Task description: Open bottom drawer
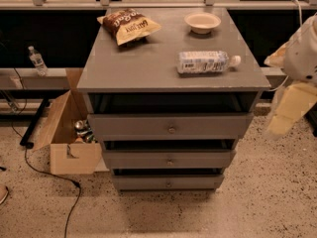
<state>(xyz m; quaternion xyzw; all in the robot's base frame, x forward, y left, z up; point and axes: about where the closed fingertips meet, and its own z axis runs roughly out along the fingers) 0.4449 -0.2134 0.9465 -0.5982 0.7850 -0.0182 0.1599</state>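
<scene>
Low on the cabinet (148, 66), the bottom drawer (148, 183) looks shut, knob (168, 184) facing out for a pull; well apart at right hangs the gripper (291, 109), seemingly pre-approach, open or closed unclear

The gripper (289, 110) hangs right of the cabinet (148, 68), its arm (304, 53) cut off by the right edge
</scene>
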